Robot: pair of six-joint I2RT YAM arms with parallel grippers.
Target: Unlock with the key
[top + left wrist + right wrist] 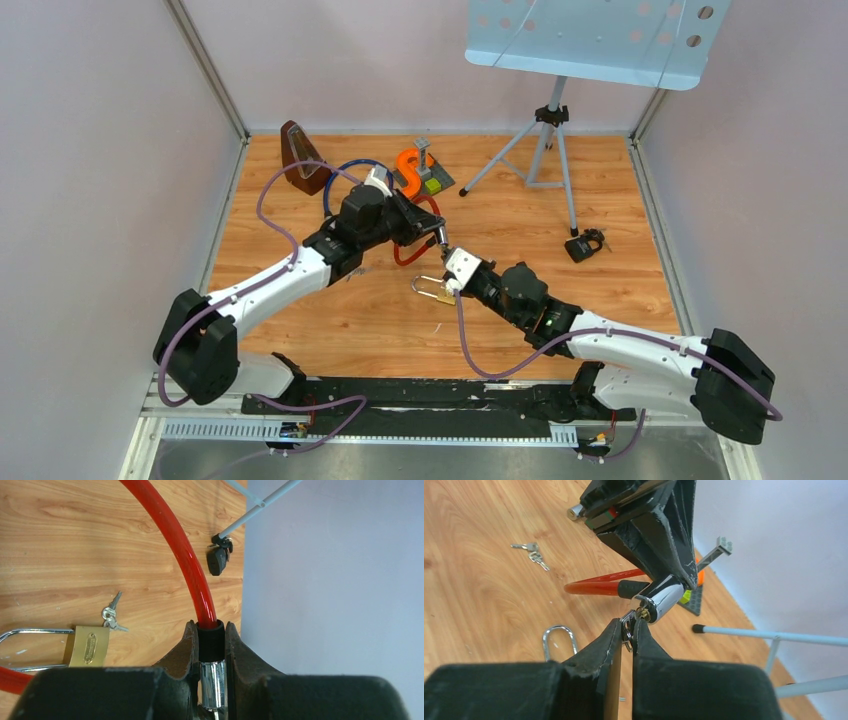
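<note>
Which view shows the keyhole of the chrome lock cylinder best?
The right wrist view: the chrome lock cylinder turns its keyhole end to the camera, at the right tool. The left wrist view shows only its side, clamped in the left tool. The top view shows it too small.

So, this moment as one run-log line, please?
left gripper: shut on cable lock | right gripper: shut on key | key at keyhole

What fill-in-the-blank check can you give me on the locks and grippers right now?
1. The left gripper clamps the ___ cable lock.
2. The right gripper holds a key at that lock's ___.
3. Spare keys lie beside the ___ padlock.
Missing words: red; keyhole; brass.
</note>
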